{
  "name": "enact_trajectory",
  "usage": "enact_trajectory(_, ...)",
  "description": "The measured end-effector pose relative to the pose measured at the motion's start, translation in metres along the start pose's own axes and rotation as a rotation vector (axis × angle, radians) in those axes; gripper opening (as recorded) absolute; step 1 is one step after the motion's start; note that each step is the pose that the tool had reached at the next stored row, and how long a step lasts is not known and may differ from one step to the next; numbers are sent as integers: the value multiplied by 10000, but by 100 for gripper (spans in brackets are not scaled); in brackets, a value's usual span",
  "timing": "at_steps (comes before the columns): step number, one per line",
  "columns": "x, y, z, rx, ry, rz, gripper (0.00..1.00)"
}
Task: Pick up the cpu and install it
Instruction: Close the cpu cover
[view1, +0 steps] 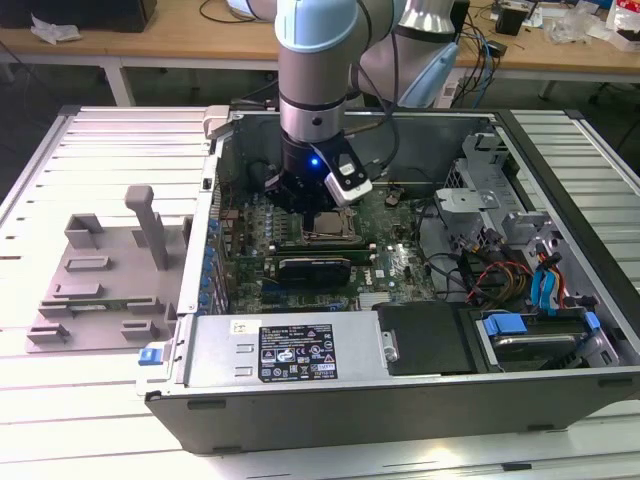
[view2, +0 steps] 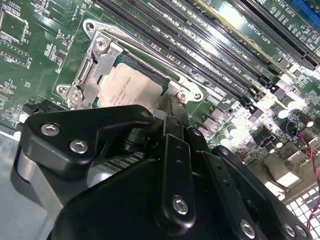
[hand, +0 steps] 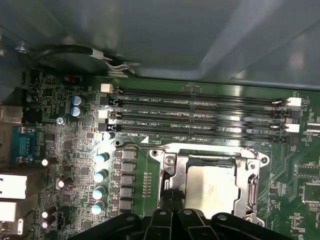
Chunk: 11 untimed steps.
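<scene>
While the arm hangs over the open case (view1: 400, 405), the cpu (hand: 209, 186) lies flat within the socket (hand: 252, 167), pale metal plate up, with the frame around it on all sides. The gripper (hand: 170, 196) stands at the socket's edge, its tips just beside one side of the cpu. Contact with the chip cannot be confirmed. The jaws appear closed, drawn together with nothing seen between them. Memory slots (hand: 200, 112) run alongside the socket, near it. Whether the chip is fully seated in the socket cannot be judged.

Handling assessment: the cpu is judged light, thin and rigid. Its smooth plate is likely to slip under a pinch on its faces. Its underside and the socket's contacts are judged fragile, so tilt or sideways drag would risk damage. Hold is best taken across two opposite edges of the plate, with the chip kept level with the socket and force kept low.
</scene>
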<state>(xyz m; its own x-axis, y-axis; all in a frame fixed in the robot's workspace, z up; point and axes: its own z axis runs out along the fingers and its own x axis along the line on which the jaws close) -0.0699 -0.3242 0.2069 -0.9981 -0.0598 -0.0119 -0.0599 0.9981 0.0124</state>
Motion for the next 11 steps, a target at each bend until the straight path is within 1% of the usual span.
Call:
enact_trajectory(8,0,0,12,-1,-1,0,11)
enact_trajectory(9,0,0,-14,-1,-1,0,11)
enact_trajectory(11,0,1,-47,0,-1,0,11)
